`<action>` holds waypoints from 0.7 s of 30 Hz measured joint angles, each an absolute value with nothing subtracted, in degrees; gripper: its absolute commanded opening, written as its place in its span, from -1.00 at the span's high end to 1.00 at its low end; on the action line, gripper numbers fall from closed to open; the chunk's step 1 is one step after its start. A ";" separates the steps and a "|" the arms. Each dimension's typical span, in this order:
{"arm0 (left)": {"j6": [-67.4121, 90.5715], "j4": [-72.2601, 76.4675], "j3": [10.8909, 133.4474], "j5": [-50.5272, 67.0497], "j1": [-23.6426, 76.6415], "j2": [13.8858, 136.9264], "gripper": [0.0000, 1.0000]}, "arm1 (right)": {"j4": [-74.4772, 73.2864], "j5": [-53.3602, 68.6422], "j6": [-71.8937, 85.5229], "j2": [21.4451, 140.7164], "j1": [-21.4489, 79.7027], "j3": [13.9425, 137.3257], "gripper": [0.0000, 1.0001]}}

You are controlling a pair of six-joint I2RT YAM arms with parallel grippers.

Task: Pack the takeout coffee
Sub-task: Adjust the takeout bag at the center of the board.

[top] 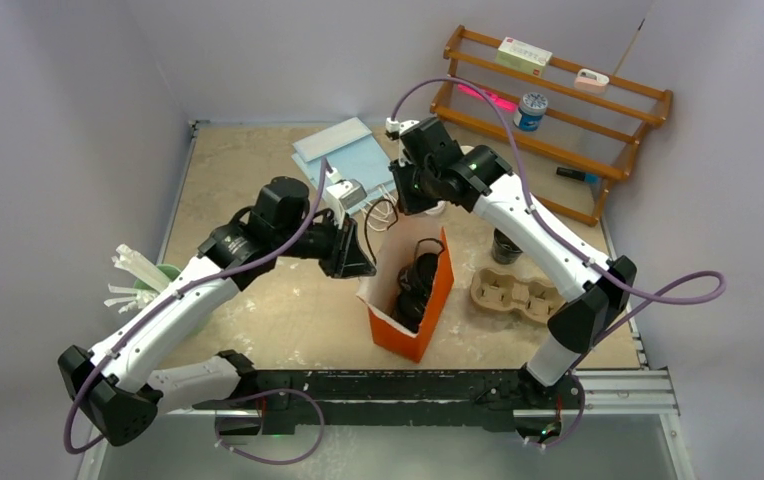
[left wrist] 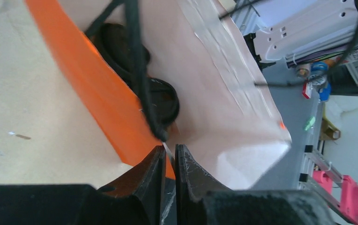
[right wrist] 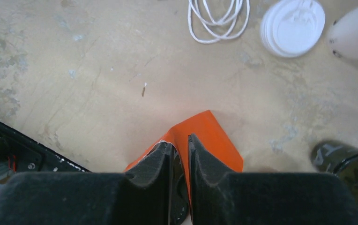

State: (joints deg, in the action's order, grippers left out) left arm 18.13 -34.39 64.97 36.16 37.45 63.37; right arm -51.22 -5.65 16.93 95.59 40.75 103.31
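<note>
An orange paper bag (top: pixel 436 295) with a pale inside stands open at mid-table. Inside it sit black lidded cups (top: pixel 416 285), which look like dark shapes from above. The left gripper (left wrist: pixel 168 151), jaws narrow, pinches the bag's left rim. The right gripper (right wrist: pixel 181 139), jaws also narrow, pinches the bag's far orange corner. Right of the bag lies a brown pulp carrier (top: pixel 515 293). Just beyond it stands another black cup (top: pixel 506 245).

The left wrist view shows the glossy round lids (left wrist: pixel 164 101) up close. The right wrist view shows pale print on the outside cup, white lids (right wrist: pixel 292 26) and a coiled white cord (right wrist: pixel 219 18).
</note>
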 measured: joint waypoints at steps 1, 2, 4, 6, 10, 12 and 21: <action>19.20 -33.93 64.69 36.16 38.00 63.31 0.61 | -50.28 -4.84 15.77 95.57 40.75 103.31 0.52; 20.25 -33.52 64.47 36.10 38.57 63.35 0.55 | -49.32 -4.27 14.70 95.55 40.75 103.31 0.43; 21.76 -33.15 64.36 35.99 40.01 63.66 0.41 | -47.64 -2.92 12.91 95.50 40.75 103.31 0.07; 22.44 -32.84 64.38 35.75 41.47 64.14 0.27 | -46.48 -2.26 11.81 95.42 40.75 103.31 -0.04; 21.91 -35.59 66.22 33.63 43.09 65.04 0.01 | -46.26 -2.28 11.05 94.61 40.75 103.44 -0.44; 20.88 -37.67 68.14 31.40 43.16 65.01 -0.09 | -47.81 -3.46 11.35 94.50 40.75 104.84 -0.61; 17.80 -44.77 78.83 17.37 42.17 64.93 -0.31 | -59.79 -10.96 14.15 97.32 40.75 126.26 -0.29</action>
